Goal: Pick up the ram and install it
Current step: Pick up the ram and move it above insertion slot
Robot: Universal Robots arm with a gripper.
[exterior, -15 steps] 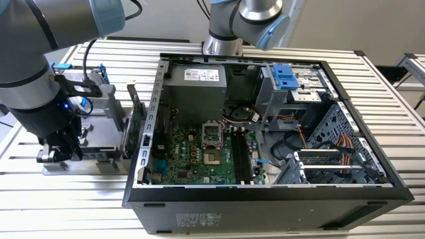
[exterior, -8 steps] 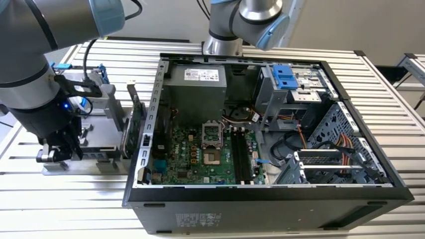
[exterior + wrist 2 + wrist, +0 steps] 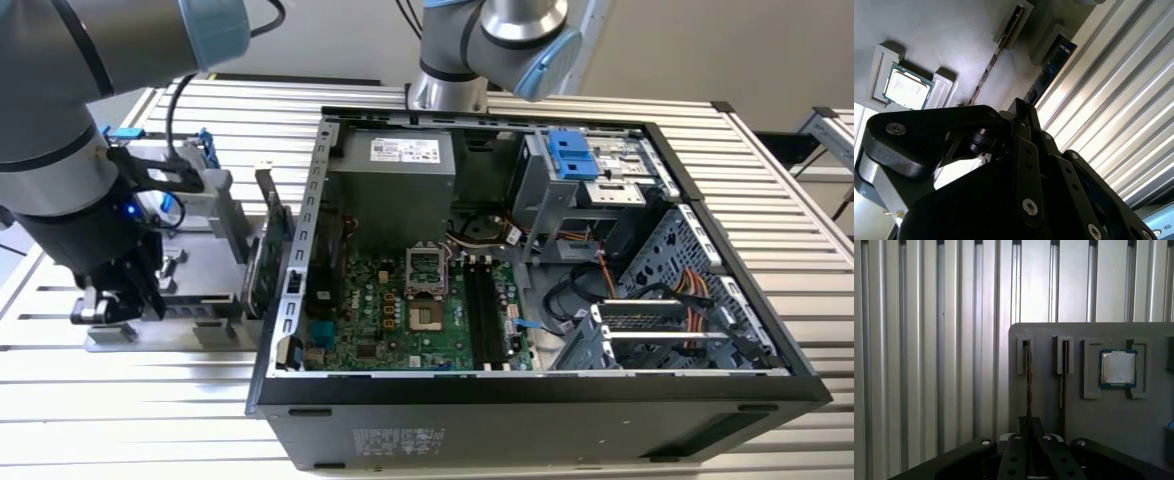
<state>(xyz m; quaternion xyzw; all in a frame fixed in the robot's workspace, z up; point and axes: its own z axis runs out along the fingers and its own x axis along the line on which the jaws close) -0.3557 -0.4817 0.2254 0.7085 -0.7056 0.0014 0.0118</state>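
Ribbed metal table (image 3: 929, 340); thin dark ram (image 3: 1028, 372).

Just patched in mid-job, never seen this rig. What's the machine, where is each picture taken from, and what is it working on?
A single robot arm with a gripper works on a slatted metal table. The exterior view looks down on an open computer case; both wrist views ride on the arm. They show a grey holder with the ram and a second stick standing in slots, plus a square processor chip. The gripper sits right at the ram; whether it grips it is unclear.
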